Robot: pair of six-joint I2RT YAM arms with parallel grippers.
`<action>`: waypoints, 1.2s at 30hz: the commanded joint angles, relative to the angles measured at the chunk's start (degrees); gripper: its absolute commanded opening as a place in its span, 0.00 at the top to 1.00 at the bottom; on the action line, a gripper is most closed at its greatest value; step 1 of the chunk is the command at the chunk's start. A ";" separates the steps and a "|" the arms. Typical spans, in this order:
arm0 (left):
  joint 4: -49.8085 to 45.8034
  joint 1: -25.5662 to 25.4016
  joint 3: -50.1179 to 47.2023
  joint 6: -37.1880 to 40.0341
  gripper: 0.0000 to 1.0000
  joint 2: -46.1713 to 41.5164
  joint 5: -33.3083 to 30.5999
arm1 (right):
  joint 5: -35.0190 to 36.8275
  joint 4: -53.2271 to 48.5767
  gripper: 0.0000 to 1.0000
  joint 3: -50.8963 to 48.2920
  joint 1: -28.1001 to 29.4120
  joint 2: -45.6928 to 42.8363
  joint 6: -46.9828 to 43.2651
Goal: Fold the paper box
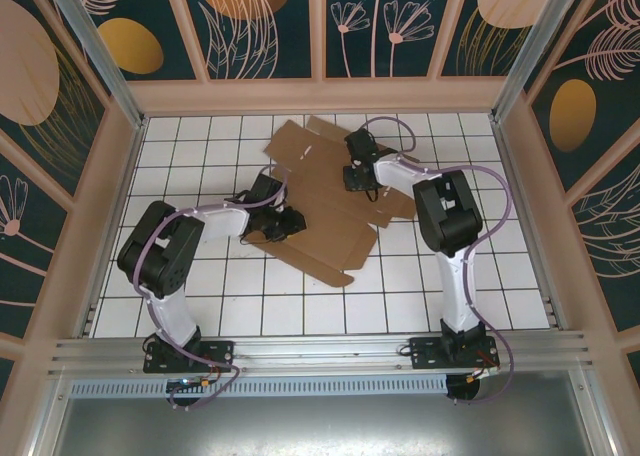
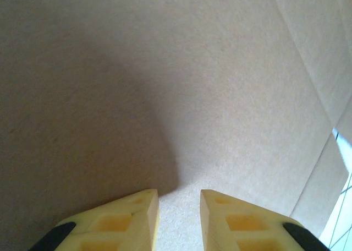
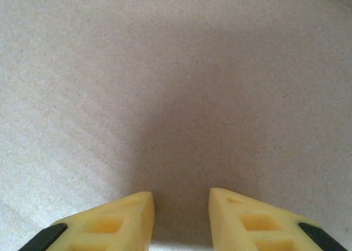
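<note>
At the near edge, a metal rail (image 1: 320,351) carries the bases of both arms, with the white tiled surface (image 1: 180,156) beyond it. The left arm (image 1: 160,251) rises from its base and reaches right and far. The right arm (image 1: 445,216) bends back toward the left. A purple cable (image 1: 490,231) loops along each arm.

The left pincer (image 1: 285,221) sits at the near left edge of the paper box (image 1: 330,226). In its own wrist view, this pincer (image 2: 179,193) shows two yellow fingers (image 2: 137,212) parted by a narrow gap with nothing between them. It is released and points at plain brown cardboard (image 2: 181,86) close ahead. Crease lines (image 2: 316,86) run down the right of that view, and a sliver of white tile (image 2: 344,223) shows at the lower right corner.

The paper box lies mostly flat near the middle of the surface, slanted from far left to near right, with flaps and tabs spread around its edges.

The right pincer (image 1: 358,176) is over the far part of the sheet. In its wrist view, this pincer (image 3: 181,195) is likewise released, its yellow fingers (image 3: 242,215) apart and empty, facing shadowed cardboard (image 3: 176,69).

Farthest off, the walls (image 1: 260,26) are dark teal panels painted with orange discs and pale plant outlines.
</note>
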 commanded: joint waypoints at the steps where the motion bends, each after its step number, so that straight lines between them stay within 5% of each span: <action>1: -3.07 -1.86 -0.51 -2.22 0.72 -1.01 1.37 | -8.68 -3.94 0.66 -0.25 3.63 5.35 -3.84; 7: -0.08 -1.88 1.25 -5.15 0.73 -8.04 2.48 | -13.48 -2.72 0.65 -3.42 7.76 3.57 -11.84; 10: -3.55 -1.88 5.67 -3.77 0.73 -10.06 -2.04 | -19.55 -1.59 0.65 -4.87 8.29 1.95 -14.73; 15: -6.40 0.94 9.70 -1.41 0.76 -10.64 -9.34 | -19.24 2.06 0.65 -8.47 7.52 -2.65 -14.19; 19: -4.03 5.63 9.88 -2.60 0.78 -6.14 -6.48 | -21.23 8.08 0.63 -14.22 5.17 -11.92 -11.26; 25: -3.20 5.60 22.48 -1.74 0.79 7.89 -3.56 | -27.64 14.73 0.54 -19.38 -1.68 -22.76 -2.19; 28: -5.74 5.67 29.70 -0.80 0.81 14.42 -2.73 | -28.54 13.57 0.40 -18.74 -6.78 -23.13 3.33; 36: -1.89 7.25 31.73 -5.16 0.84 22.34 1.77 | -19.26 -0.87 0.37 -7.64 -8.62 -13.72 7.05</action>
